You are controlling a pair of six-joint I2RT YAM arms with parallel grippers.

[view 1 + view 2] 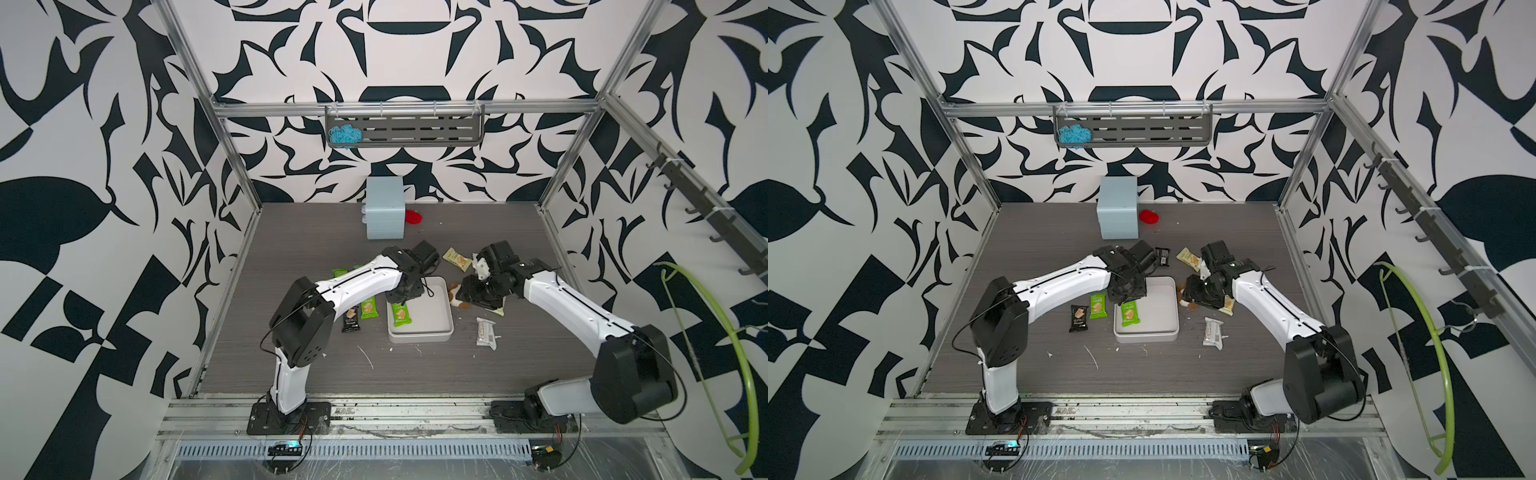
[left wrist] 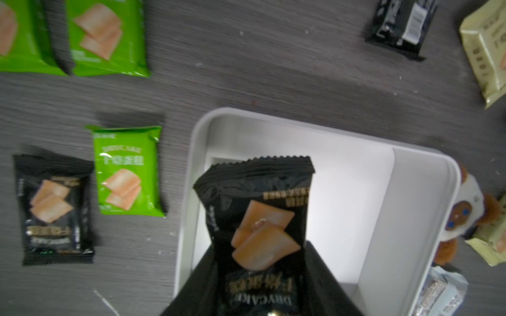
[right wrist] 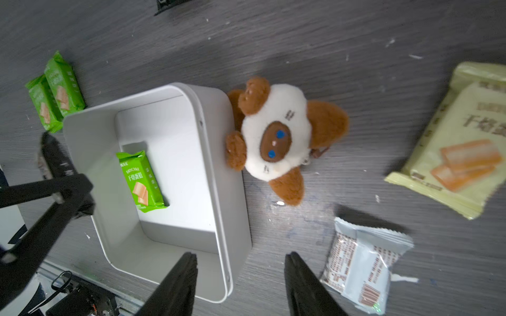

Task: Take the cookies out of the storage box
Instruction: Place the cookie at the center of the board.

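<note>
Likely light, crinkly and slippery, the black cookie packet (image 2: 257, 219) is pinched by one end in the left fingers (image 2: 323, 284), while the right fingers (image 3: 304, 287) stand open, empty.

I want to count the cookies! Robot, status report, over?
Left gripper shut on black cookie packet, over storage box. Right gripper open, empty. One green cookie packet left inside. Plush toy against box wall, not blocking.

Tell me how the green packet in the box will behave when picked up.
The green packet looks thin and small, so it is probably light. Its glossy film may slip or crinkle when pinched. Lying flat in the box, it should slide, not roll.
</note>
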